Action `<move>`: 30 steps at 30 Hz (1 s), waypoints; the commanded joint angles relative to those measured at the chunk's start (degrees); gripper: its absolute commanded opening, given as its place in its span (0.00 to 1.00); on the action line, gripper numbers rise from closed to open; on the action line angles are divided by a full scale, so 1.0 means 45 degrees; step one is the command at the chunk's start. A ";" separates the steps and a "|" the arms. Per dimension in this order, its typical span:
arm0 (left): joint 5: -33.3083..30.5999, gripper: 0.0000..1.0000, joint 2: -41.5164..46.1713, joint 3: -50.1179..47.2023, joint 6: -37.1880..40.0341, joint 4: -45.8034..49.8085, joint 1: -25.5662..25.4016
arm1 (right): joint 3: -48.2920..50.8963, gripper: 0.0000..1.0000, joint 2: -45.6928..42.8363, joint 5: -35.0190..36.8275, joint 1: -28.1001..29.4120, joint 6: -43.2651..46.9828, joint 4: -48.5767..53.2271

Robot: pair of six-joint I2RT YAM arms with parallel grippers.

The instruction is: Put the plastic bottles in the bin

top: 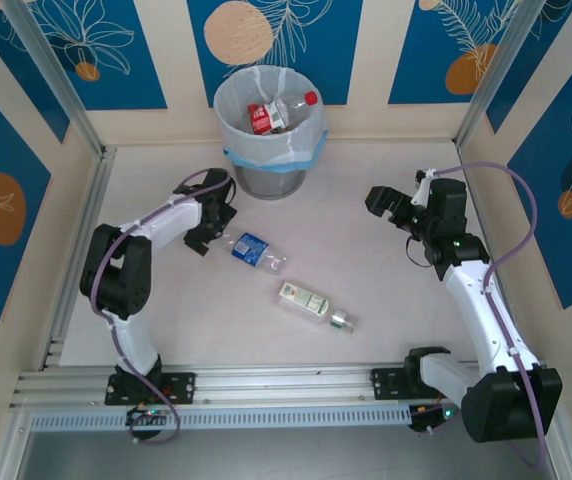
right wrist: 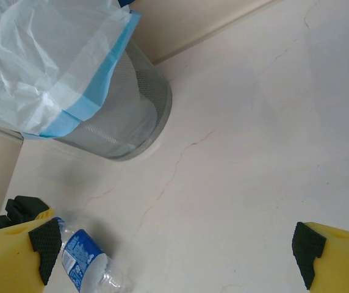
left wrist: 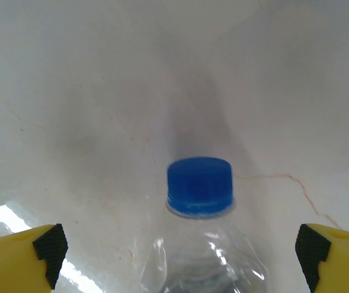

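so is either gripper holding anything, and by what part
Nothing is held: the left gripper stands open astride the blue-capped bottle, not touching it, and the right gripper is open.

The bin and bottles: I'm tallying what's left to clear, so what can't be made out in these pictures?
- Top view: in the bin, the red-label bottle and bag hide whatever lies beneath; count unsure.
- Left wrist view: the blue-capped bottle is cut off below its shoulder by the bottom edge.
- Top view: the green-white bottle has label print too small to read.
- Right wrist view: the bag and the top edge hide the bin's inside.
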State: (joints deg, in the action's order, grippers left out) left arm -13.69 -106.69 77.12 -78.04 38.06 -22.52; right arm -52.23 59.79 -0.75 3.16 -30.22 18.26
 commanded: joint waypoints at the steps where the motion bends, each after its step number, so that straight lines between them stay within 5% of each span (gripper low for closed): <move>1: -0.0549 0.96 -0.0668 0.0842 -0.0807 0.0597 -0.0083 | -0.0230 1.00 -0.0083 0.0342 0.0099 0.0346 0.0447; 30: 0.0084 0.67 -0.2661 0.1406 -0.1291 0.0219 -0.0075 | -0.0396 0.99 0.0056 0.0961 0.0697 0.0359 0.1058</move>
State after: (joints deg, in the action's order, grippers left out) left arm -13.67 -117.19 83.26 -81.06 38.76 -22.52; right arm -52.27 59.86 2.24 5.69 -29.69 22.33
